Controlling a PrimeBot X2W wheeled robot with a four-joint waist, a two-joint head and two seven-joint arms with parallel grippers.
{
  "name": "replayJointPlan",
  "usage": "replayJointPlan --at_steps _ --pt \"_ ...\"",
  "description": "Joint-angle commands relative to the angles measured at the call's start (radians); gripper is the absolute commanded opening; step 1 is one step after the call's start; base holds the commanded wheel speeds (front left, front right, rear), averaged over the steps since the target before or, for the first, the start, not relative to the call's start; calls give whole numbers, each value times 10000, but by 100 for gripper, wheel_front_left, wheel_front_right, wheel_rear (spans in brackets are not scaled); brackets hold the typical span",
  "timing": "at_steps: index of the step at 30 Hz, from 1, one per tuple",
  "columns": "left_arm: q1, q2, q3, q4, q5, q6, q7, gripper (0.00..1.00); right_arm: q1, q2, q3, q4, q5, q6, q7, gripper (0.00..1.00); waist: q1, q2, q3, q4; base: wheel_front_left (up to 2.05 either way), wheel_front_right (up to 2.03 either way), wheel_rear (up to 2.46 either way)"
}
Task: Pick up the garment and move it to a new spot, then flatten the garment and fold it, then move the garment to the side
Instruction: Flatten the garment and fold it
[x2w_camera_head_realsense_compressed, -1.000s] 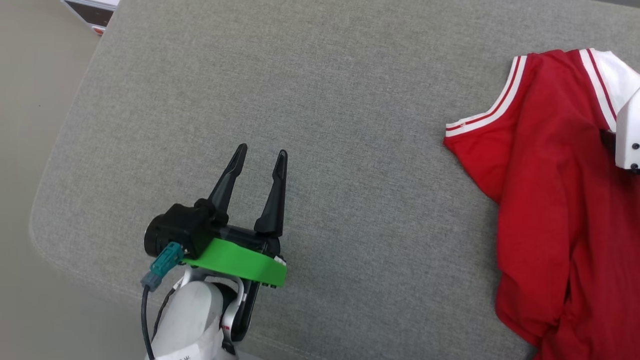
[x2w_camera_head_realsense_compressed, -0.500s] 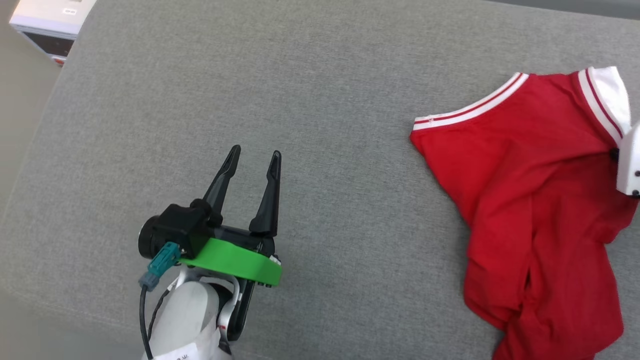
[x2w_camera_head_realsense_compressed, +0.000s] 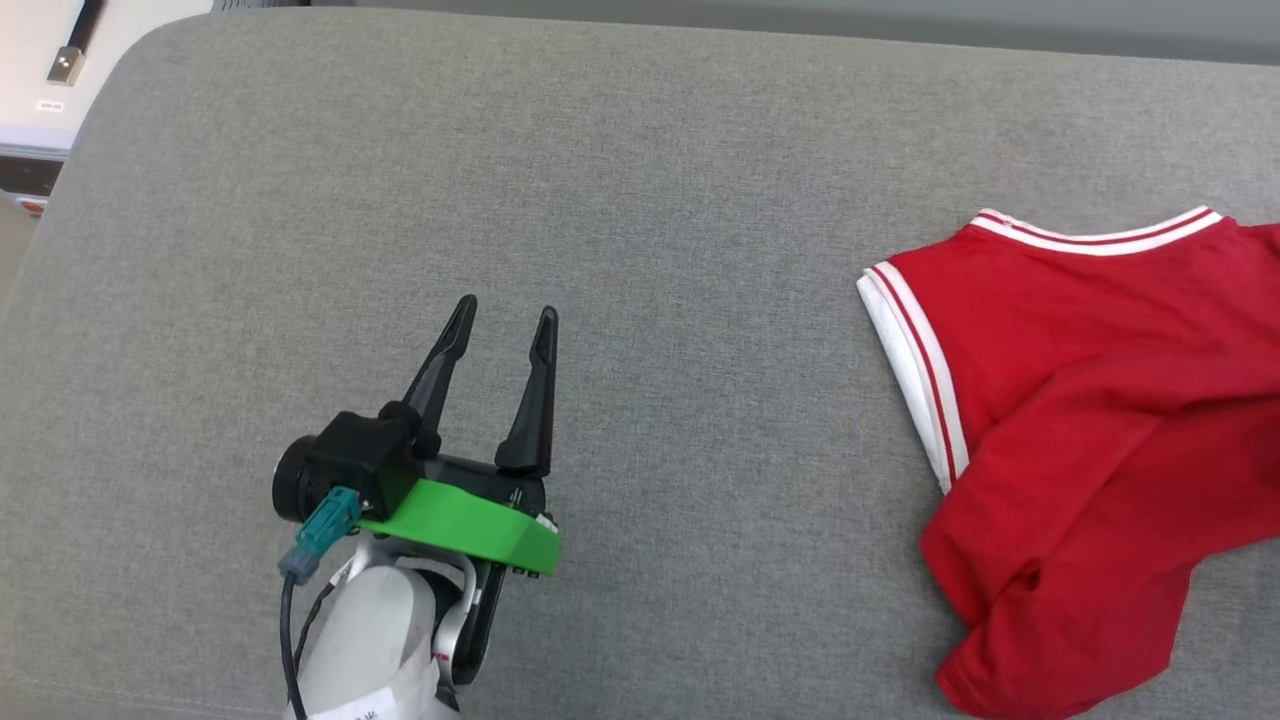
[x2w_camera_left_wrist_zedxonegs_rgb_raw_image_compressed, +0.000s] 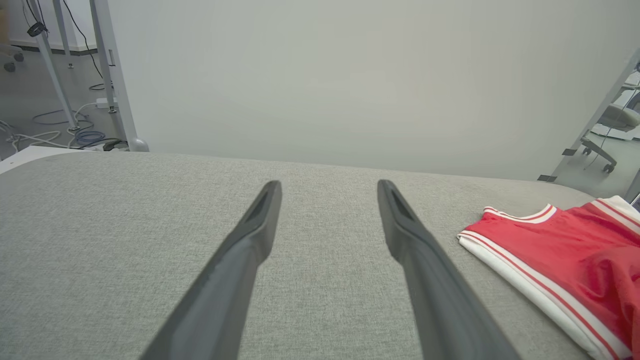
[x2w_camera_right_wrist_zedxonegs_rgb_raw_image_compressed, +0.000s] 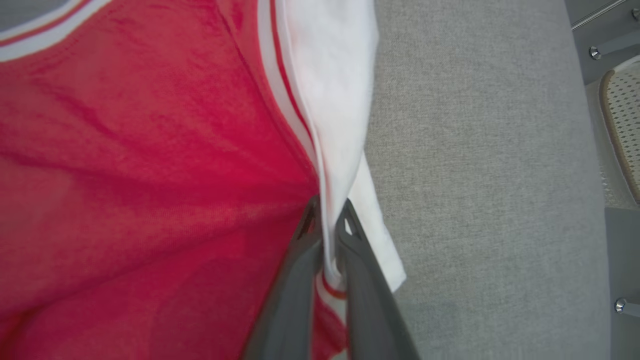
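The garment (x2w_camera_head_realsense_compressed: 1090, 440), a red T-shirt with white and red striped trim, lies bunched at the right of the grey cushion (x2w_camera_head_realsense_compressed: 640, 200); the left wrist view shows the garment (x2w_camera_left_wrist_zedxonegs_rgb_raw_image_compressed: 565, 255) at right. My right gripper (x2w_camera_right_wrist_zedxonegs_rgb_raw_image_compressed: 327, 220) is shut on the garment (x2w_camera_right_wrist_zedxonegs_rgb_raw_image_compressed: 150, 165), pinching the white sleeve fabric at the seam. My left gripper (x2w_camera_head_realsense_compressed: 503, 318) hovers open over bare cushion well left of the shirt, its fingers (x2w_camera_left_wrist_zedxonegs_rgb_raw_image_compressed: 260, 225) spread with nothing between them. The chest lettering is hidden.
The cushion's left rounded edge (x2w_camera_head_realsense_compressed: 70, 200) drops to the floor, with a pale box (x2w_camera_head_realsense_compressed: 30, 130) beyond it. A wall rises behind the cushion. Metal stand legs and cables (x2w_camera_left_wrist_zedxonegs_rgb_raw_image_compressed: 75, 100) stand far left; a chair base (x2w_camera_left_wrist_zedxonegs_rgb_raw_image_compressed: 600, 150) is far right.
The head camera has shifted, so the whole scene slid. The garment has been dragged and turned: its striped neck edge now runs along the top, and the body is bunched lower right. The left gripper stays open.
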Motion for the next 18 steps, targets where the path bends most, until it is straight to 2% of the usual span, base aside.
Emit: replayJointPlan --at_steps 1,5,6,7,13,18 --pt "139 -49 18 14 110 -24 -59 100 187 212 -134 93 -178 -17 -126 0 0 -1 -40 -50 0 0 0" --pt "154 -49 -5 28 131 -28 -59 100 360 607 -373 284 -504 -17 -361 0 0 -1 -37 -97 0 0 0" --pt "157 -49 -12 37 131 -28 -59 100 362 684 -400 269 -559 -17 -493 65 0 -1 -37 -114 0 0 0" --pt "160 -49 -27 55 132 -29 -59 100 348 809 -493 282 -574 -17 -638 100 0 -1 -49 -141 0 0 0" --pt "197 -49 -68 201 130 -31 -59 100 342 1175 -50 -130 -399 -17 -1986 100 0 -1 -365 -400 0 0 0" --pt "248 -49 -66 248 97 -31 -59 100 565 1280 529 -906 222 -17 -3301 100 0 -1 -755 -709 0 0 0"
